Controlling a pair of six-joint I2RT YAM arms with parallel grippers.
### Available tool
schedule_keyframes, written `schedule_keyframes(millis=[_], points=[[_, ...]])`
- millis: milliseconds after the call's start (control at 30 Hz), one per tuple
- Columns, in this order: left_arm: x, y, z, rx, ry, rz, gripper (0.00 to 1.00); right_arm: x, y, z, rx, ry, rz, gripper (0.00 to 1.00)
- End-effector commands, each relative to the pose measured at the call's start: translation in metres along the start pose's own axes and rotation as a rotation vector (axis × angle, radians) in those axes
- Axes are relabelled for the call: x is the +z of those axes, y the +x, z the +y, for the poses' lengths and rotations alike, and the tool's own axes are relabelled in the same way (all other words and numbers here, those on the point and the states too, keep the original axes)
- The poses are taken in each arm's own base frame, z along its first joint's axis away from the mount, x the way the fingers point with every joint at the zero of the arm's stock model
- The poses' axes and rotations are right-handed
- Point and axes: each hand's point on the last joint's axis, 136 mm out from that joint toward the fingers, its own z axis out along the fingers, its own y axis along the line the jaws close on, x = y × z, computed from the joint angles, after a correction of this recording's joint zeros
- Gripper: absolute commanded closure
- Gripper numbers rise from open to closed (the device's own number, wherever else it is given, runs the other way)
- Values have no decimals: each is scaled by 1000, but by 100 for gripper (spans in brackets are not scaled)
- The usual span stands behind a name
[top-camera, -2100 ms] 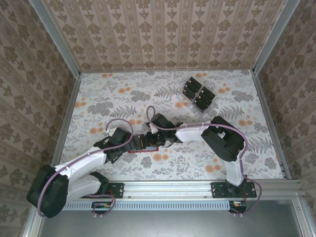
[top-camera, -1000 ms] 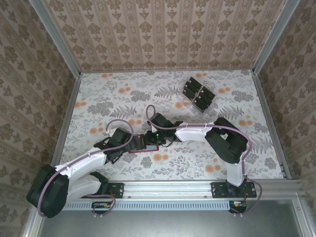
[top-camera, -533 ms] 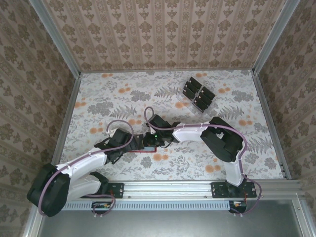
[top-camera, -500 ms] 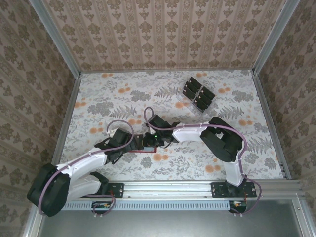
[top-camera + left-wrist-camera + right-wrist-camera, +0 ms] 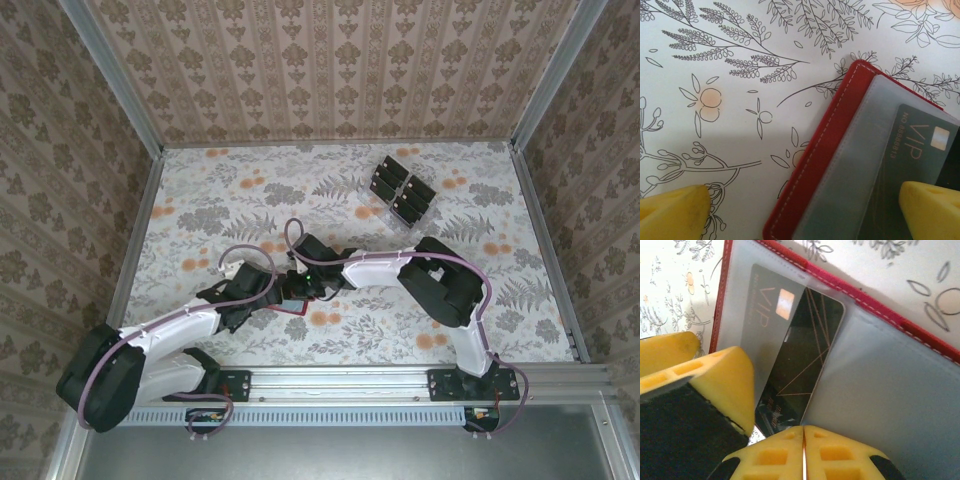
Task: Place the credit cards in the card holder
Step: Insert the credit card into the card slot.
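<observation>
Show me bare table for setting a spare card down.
Free: far-left table, between left rail and the clear stand; near-right, between right arm and right rail. Crowded: near centre, left gripper and right gripper over the card holder.

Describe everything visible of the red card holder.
The card holder lies open and flat on the floral table. It looks like red leather, with pale stitching along its edge and a rounded corner. Inside are frosted clear pockets. A dark card marked VIP is partly slid under one pocket. One finger of the open left gripper lies over that pocket. The shut right gripper sits at the card's near end.
</observation>
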Motion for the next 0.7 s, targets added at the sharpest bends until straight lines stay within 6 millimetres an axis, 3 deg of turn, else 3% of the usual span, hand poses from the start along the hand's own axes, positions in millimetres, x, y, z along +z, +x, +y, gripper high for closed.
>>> schedule_keyframes(millis=[0, 167, 367, 667], points=[[5, 14, -9, -31, 53, 51, 0, 7, 1, 12, 4, -39, 15, 88], [3, 15, -13, -35, 68, 50, 0, 6, 8, -3, 3, 5, 22, 88], [-7, 8, -25, -37, 112, 32, 0, -6, 16, -42, 25, 92, 26, 88], [-23, -8, -39, -18, 153, 8, 0, -46, 6, -101, -33, 237, 47, 90]])
